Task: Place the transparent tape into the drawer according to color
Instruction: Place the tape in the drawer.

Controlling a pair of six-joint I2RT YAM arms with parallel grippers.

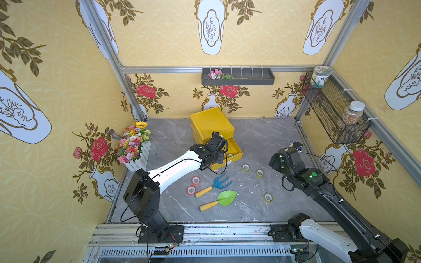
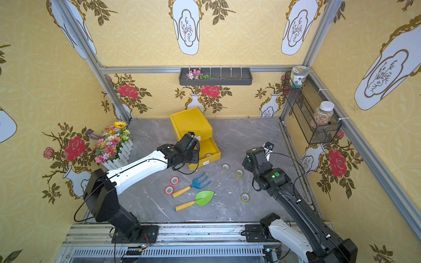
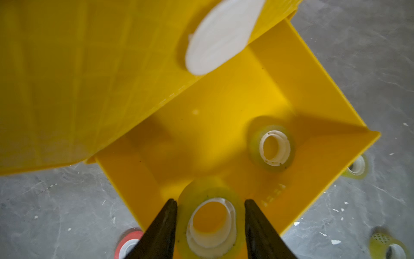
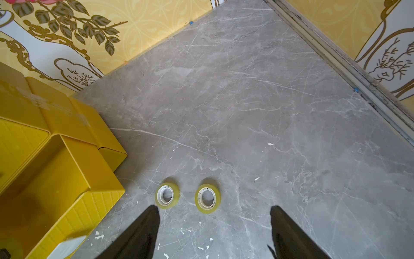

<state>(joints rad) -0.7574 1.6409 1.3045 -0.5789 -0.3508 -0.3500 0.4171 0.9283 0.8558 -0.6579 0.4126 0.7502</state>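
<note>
Left pincer [image 3: 210, 200] nips yellow-green tape roll [image 3: 211, 245]; right pincer [image 4: 214, 206] gapes wide.

Yellow floral wallpaper [image 1: 159, 34] covers the walls; the floor [image 1: 262, 141] is grey, marble-veined; a mesh shelf [image 1: 330, 113] hangs on one wall.

In both top views the left arm [image 1: 175, 167] covers much of the open drawer [image 1: 238, 157]. In the left wrist view the left gripper [image 3: 210, 200] and its yellowish-green roll [image 3: 208, 192] run off the bottom edge. A red roll [image 3: 131, 234] half hides behind one finger, and the white tab [image 3: 221, 33] is blurry.
</note>
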